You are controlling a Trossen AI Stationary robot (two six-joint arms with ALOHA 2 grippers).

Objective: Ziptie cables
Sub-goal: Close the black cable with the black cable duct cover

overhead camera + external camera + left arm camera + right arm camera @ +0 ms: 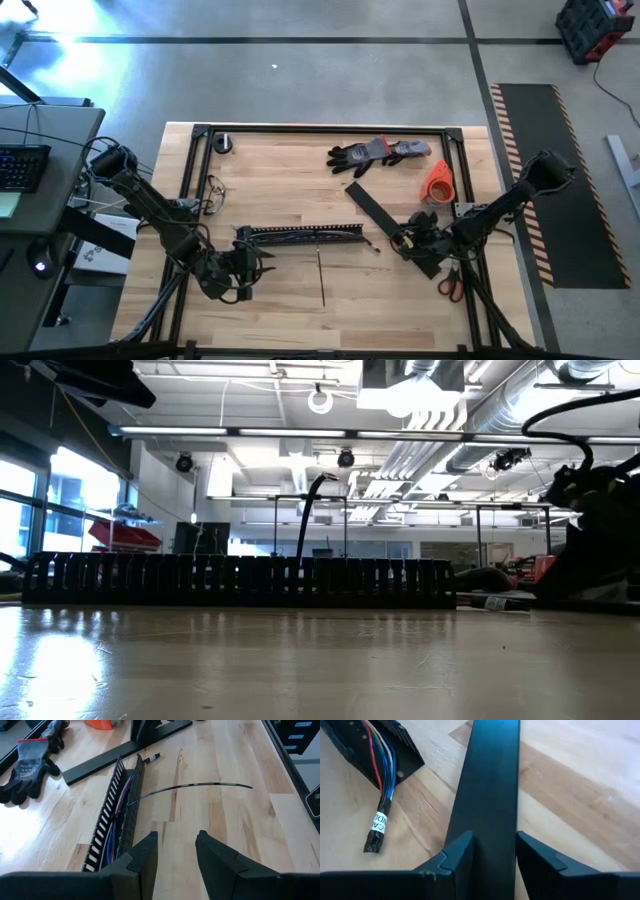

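Right gripper [492, 852] is over the flat black strip [487, 795], one finger above it and the other at its edge, at four o'clock on the table [300, 310]; the cables [116, 815], red, blue, white and dark, lie inside the slotted bar [300, 236] at table centre, their labelled end [377, 827] poking out beside the strip; left gripper [176, 857], jaws parted and empty, hovers at the bar's nine o'clock end; gloves [375, 153] lie at one o'clock.

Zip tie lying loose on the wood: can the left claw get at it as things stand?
Probably yes. The left claw stands open with nothing in it, and bare table lies between it and the zip tie. The slotted bar holding the cables sits off to one side.
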